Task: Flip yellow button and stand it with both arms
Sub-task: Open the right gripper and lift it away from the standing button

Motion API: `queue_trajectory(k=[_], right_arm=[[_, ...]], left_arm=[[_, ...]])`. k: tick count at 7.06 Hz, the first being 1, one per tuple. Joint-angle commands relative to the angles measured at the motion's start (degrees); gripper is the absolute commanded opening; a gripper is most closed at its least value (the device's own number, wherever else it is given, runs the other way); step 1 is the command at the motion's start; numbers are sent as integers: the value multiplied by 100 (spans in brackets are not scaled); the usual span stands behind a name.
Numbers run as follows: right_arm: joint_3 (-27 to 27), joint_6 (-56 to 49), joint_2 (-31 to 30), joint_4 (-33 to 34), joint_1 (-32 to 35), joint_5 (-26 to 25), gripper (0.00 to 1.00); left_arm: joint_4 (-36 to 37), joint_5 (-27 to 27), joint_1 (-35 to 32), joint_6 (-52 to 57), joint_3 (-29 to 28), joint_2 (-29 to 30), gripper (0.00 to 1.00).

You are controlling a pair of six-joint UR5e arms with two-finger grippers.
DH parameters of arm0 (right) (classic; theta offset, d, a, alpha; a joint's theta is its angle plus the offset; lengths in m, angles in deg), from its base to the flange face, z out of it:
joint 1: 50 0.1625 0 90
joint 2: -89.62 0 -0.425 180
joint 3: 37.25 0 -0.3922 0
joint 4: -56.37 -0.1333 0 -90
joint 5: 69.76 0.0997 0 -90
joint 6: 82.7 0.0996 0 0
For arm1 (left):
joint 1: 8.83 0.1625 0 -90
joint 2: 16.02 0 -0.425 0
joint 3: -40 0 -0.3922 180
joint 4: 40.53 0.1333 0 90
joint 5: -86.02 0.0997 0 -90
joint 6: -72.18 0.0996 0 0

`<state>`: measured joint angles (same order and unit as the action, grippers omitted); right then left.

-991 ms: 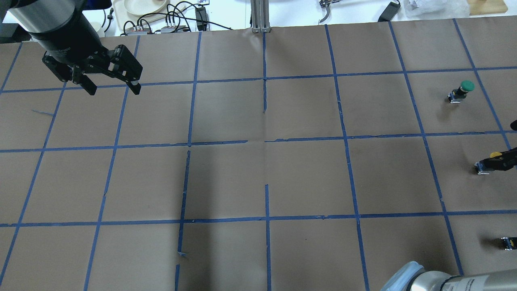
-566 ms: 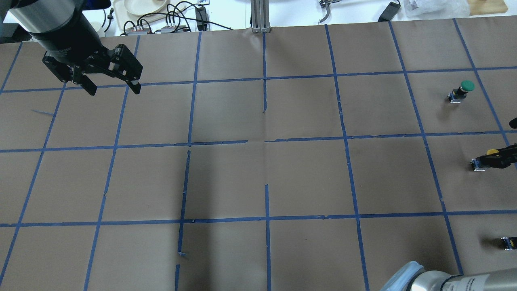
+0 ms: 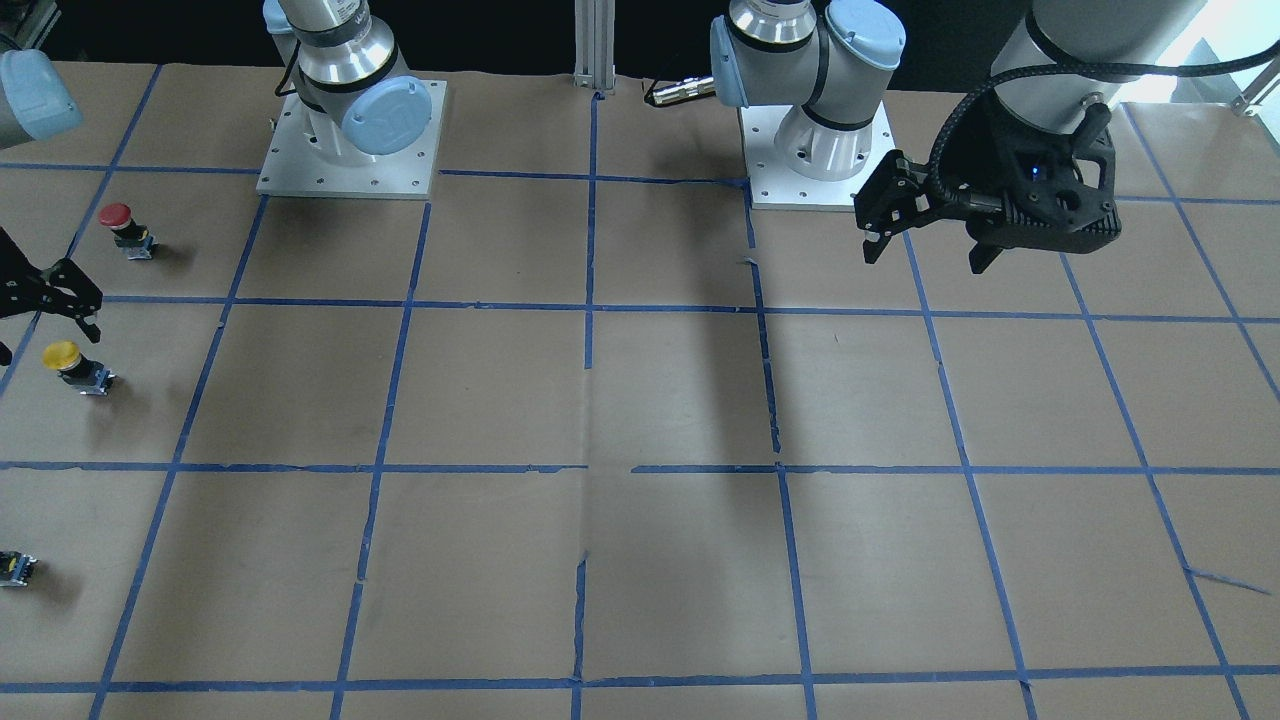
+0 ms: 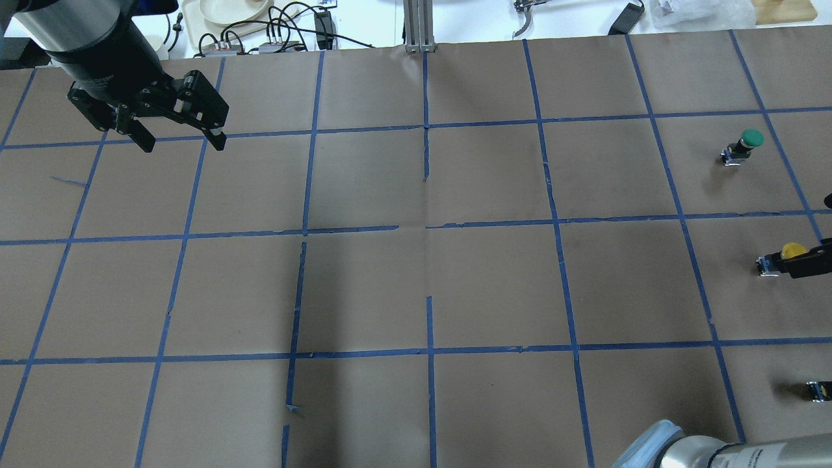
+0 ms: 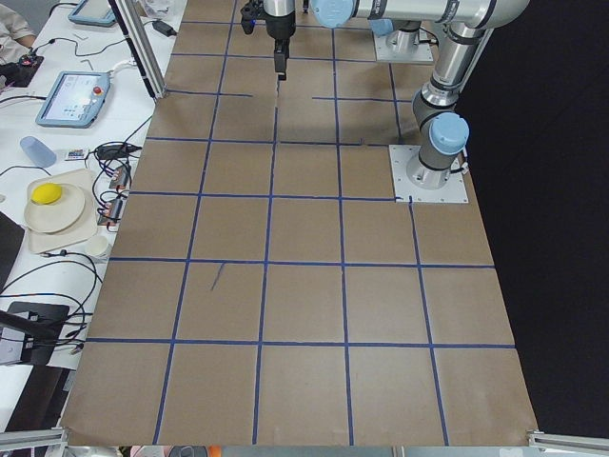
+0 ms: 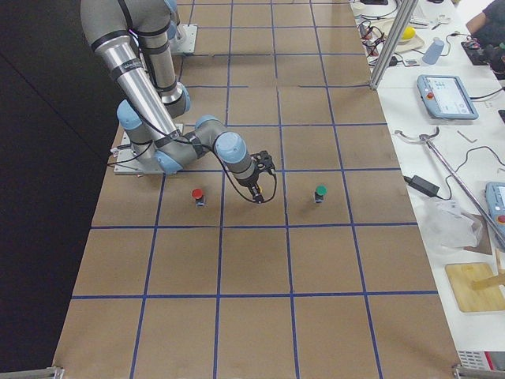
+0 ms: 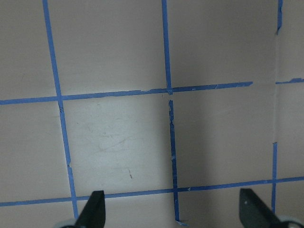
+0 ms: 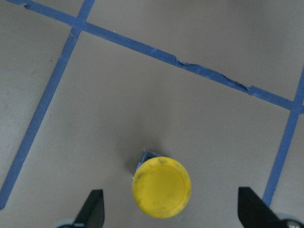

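Note:
The yellow button (image 8: 161, 186) stands upright on the brown paper, cap up, near the table's right end (image 4: 790, 251) (image 3: 65, 358). My right gripper (image 8: 172, 210) is open and hangs over it, one finger (image 8: 93, 209) on each side, neither touching it; it also shows in the front view (image 3: 45, 340). In the right side view the right gripper (image 6: 254, 186) hides the button. My left gripper (image 4: 184, 145) is open and empty, high over the far left of the table (image 3: 925, 260) (image 7: 173, 211).
A red-capped button (image 3: 118, 225) and a green-capped button (image 4: 744, 144) stand on either side of the yellow one. In the top view only the base of the red-capped one shows, near the right edge. The arm bases (image 3: 345, 140) are at the robot's side. Cables and a plate (image 4: 227, 10) lie beyond the far edge.
The right gripper has opened wider over the yellow button, and more of the cap shows now. The left arm has not moved.

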<state>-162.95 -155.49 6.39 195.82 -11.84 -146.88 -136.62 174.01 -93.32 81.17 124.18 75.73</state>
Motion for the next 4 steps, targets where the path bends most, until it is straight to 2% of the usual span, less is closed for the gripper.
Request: queue_trajectory(k=[1,3,4], right_arm=[[37,428,-681,-737,95,-301,100],[299,1648,-1447,-1863,663,-373,100],[814,2498,-1555,-2608,1232,-748,100]], left_arm=[[11,-19,81,33,-112,36,100],[-15,-19,73,-45,-104,53,100],[-24,7,38,-46,-104,54,100]])
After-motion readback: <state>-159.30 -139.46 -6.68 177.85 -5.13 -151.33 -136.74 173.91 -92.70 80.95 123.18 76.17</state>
